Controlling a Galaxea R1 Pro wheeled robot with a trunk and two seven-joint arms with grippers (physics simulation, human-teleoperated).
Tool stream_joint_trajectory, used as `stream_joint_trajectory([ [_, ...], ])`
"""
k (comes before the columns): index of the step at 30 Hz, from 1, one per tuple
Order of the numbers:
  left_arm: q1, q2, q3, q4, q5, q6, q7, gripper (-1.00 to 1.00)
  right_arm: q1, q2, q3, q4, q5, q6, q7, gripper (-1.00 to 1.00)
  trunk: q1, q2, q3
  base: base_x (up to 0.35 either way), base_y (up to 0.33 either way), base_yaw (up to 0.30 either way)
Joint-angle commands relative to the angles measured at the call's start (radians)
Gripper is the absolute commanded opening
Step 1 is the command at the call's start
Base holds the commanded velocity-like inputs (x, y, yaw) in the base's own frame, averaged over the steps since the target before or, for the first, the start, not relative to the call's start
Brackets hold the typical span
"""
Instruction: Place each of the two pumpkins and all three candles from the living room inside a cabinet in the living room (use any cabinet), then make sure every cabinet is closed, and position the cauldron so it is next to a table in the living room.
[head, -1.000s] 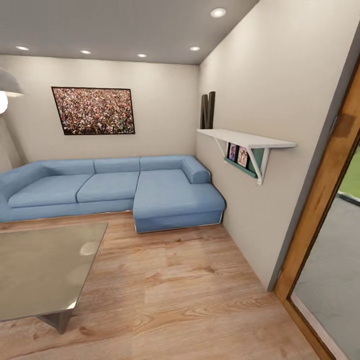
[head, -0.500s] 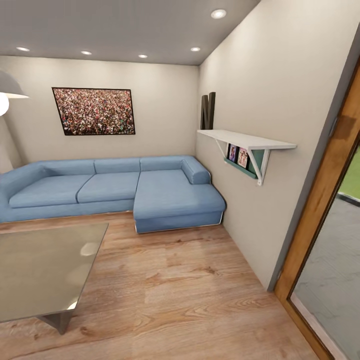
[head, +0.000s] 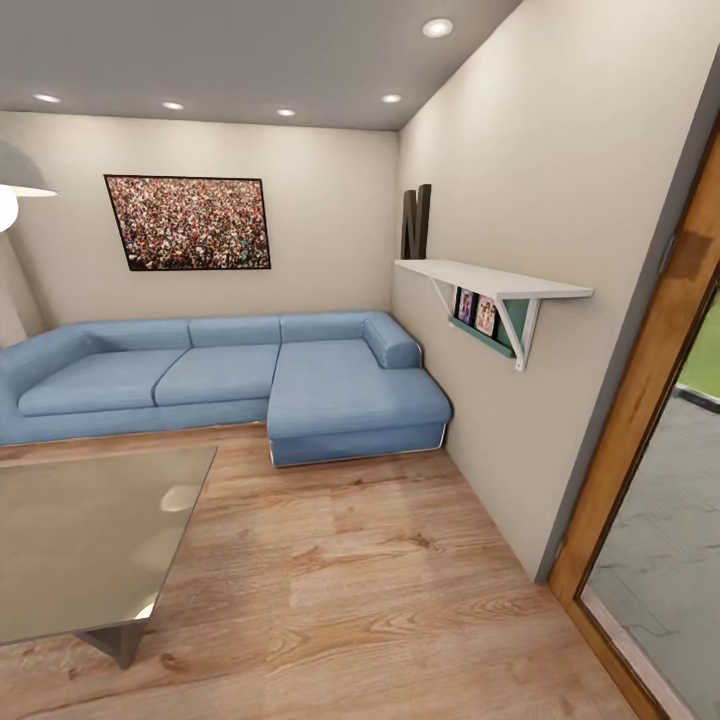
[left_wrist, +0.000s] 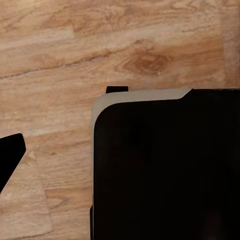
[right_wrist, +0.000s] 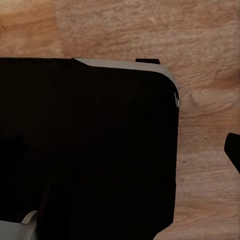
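Note:
I am looking into the living room with its light wood-plank floor (head: 380, 560) and off-white walls. A low glass-topped table (head: 90, 540) stands at the lower left of the head view. The pumpkins, candles, cauldron and cabinet are out of view. Both wrist views look down on the plank floor (left_wrist: 100, 45) (right_wrist: 200, 35), with my own black body (left_wrist: 165, 170) (right_wrist: 85, 145) covering much of each.
A blue L-shaped sofa (head: 250, 380) runs along the far wall under a framed picture (head: 187, 222). A white wall shelf (head: 490, 285) juts from the right wall. A wood-framed glass door (head: 660, 400) stands at the right. Open floor lies between table and right wall.
The head view has shifted by a hair. Nothing in the room has moved.

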Motion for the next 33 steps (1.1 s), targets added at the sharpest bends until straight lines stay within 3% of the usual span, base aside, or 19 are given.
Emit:
stream_joint_trajectory([
  [1, 0.000, 0.000, 0.000, -0.001, 0.000, -0.002, 0.001, 1.00, -0.001, 0.000, 0.000, 0.001, 0.001, -0.004, -0.001, 1.00, 0.000, -0.001, -0.001, 0.000, 0.000, 0.067],
  [9, 0.000, -0.002, -0.003, -0.003, -0.007, -0.002, 0.004, 1.00, 0.000, 0.001, 0.000, 0.001, 0.001, -0.004, -0.002, 1.00, 0.000, -0.001, -0.001, -0.008, -0.002, 0.117],
  [17, 0.000, -0.004, -0.006, -0.003, -0.010, -0.002, 0.005, 1.00, -0.001, 0.001, 0.000, 0.001, 0.001, -0.004, -0.002, 1.00, 0.000, -0.001, -0.001, -0.194, -0.021, 0.130],
  [33, 0.000, -0.004, -0.003, -0.003, -0.006, -0.002, 0.005, 1.00, -0.001, 0.002, 0.000, 0.001, -0.003, -0.004, -0.004, 1.00, 0.000, -0.001, -0.001, -0.009, 0.000, 0.131],
])
